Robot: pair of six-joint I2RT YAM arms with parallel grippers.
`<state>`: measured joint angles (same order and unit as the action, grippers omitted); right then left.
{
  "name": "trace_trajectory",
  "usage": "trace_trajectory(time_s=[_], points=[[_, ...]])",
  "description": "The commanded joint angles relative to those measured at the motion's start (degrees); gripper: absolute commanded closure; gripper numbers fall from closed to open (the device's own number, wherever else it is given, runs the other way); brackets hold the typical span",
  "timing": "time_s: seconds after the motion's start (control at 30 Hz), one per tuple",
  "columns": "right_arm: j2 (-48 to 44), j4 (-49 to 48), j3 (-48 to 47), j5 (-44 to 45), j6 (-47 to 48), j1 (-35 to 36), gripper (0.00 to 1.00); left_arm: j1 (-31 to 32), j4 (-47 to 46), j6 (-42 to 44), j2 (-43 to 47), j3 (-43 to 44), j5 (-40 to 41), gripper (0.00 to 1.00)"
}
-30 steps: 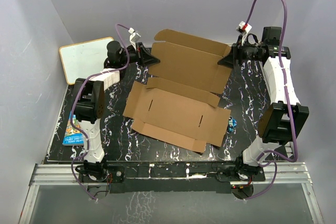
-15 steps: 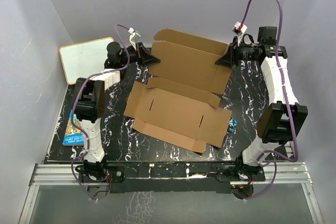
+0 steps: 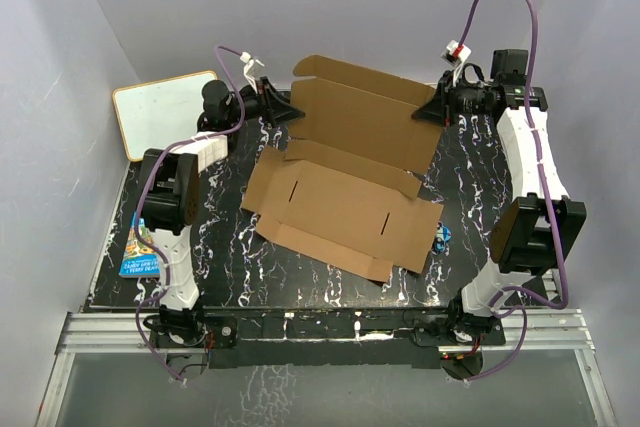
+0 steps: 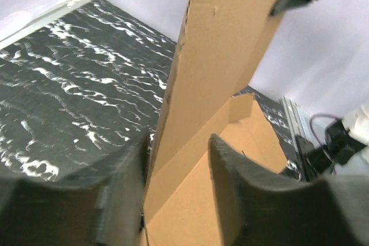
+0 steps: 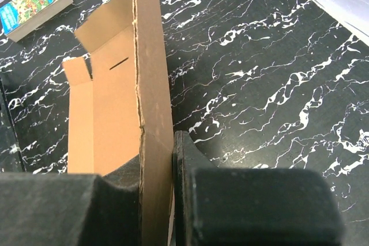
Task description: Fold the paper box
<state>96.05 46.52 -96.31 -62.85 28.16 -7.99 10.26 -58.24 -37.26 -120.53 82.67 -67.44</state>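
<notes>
Above the counter (image 3: pixel 225 267), in the top view, the paper box (image 3: pixel 345 212) lies unfolded at the middle, its front panel flat and its rear panel raised. The left hand (image 3: pixel 283 110) is at the raised panel's left edge and the right hand (image 3: pixel 432 110) is at its right edge. A white board with a tan frame (image 3: pixel 165 112) leans well left of the box, a colourful book (image 3: pixel 138 252) lies at the box's near left, and a small blue object (image 3: pixel 442 237) sits just beside its right end.

At the left wrist, the left hand (image 4: pixel 176 159) is released: its 2 fingers (image 4: pixel 236 194) stand apart on either side of the upright panel of the paper box (image 4: pixel 225 38), whose flat part lies on the counter (image 4: pixel 69 84) beyond.

At the right wrist, the right hand (image 5: pixel 158 159) is clenched on the paper box (image 5: pixel 150 56), both fingers (image 5: pixel 184 159) pressed against the panel's edge. The flaps spread on the counter (image 5: pixel 259 73) left of that panel, and the book (image 5: pixel 34 1) lies beyond the box at the far left.
</notes>
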Motion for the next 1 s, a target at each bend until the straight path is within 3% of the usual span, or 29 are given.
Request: trace_trajectory(time_s=[0.0,0.07,0.13,0.27,0.47,0.63,0.97], points=[[-4.5,-5.4,-1.0,-0.5,-2.0,-0.7,0.92,-2.9,0.5,-4.5,10.2,-5.6,10.6,0.47],[-5.7,-6.7,0.1,-1.2,-2.9,-0.9,0.92,-4.1,4.3,-3.1,16.7,-12.2,15.4,0.36],[-6.9,-8.2,1.6,-2.3,-4.1,-1.3,0.92,-4.7,11.6,1.4,23.9,-18.0,19.5,0.32],[-9.7,-11.1,5.1,-4.0,-5.3,-1.6,0.92,-5.3,27.9,9.3,38.7,-30.2,28.7,0.26],[-13.3,-12.8,8.1,-8.2,-6.7,-2.8,0.92,-6.3,36.0,8.5,55.4,-49.5,36.0,0.22],[-15.9,-16.3,11.3,-9.8,-9.8,-3.9,0.92,-6.6,40.1,7.0,59.0,-54.2,41.1,0.22],[-17.6,-18.7,12.1,-11.7,-12.5,-6.8,0.92,-6.6,47.0,3.1,56.6,-51.1,44.2,0.22]])
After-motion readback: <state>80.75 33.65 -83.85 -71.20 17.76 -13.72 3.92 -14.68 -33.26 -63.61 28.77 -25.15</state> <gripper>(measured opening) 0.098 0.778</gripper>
